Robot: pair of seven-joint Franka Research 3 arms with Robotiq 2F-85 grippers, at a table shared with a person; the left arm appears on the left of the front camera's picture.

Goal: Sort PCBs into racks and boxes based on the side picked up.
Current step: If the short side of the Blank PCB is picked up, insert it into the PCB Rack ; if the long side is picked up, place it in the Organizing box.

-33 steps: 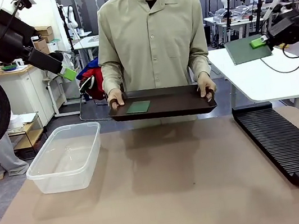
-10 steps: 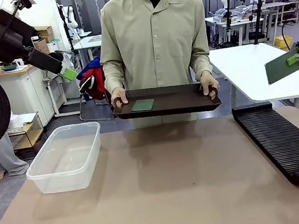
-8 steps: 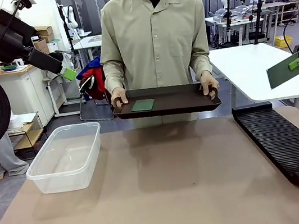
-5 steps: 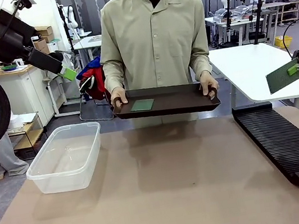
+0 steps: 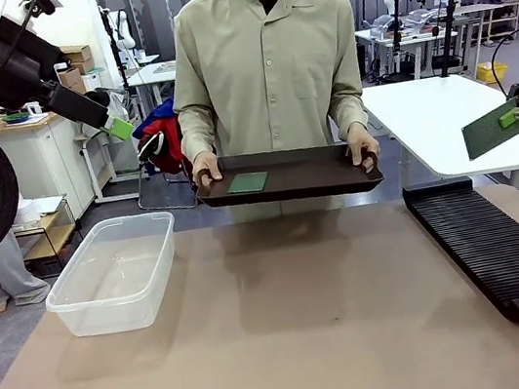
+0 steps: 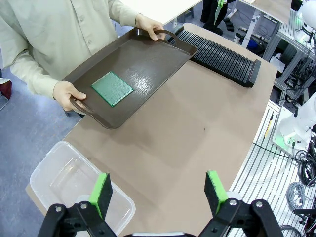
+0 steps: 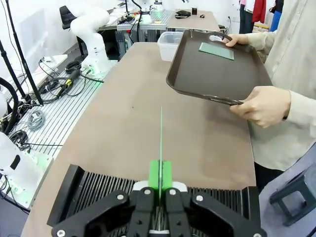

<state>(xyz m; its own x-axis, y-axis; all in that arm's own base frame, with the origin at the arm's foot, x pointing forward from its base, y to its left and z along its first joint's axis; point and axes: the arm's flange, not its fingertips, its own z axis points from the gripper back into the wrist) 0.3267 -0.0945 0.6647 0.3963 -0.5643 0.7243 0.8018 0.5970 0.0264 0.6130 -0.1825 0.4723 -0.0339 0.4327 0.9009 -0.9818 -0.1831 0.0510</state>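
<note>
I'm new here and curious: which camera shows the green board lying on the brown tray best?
The left wrist view: it looks down on the green board, showing its whole face on the tray. The front view shows it foreshortened; the right wrist view, small and far off.

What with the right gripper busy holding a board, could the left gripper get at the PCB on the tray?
Probably yes: the left gripper is open above the table, and the PCB lies flat and uncovered on the tray; the person's hands grip only its handles, clear of it.
</note>
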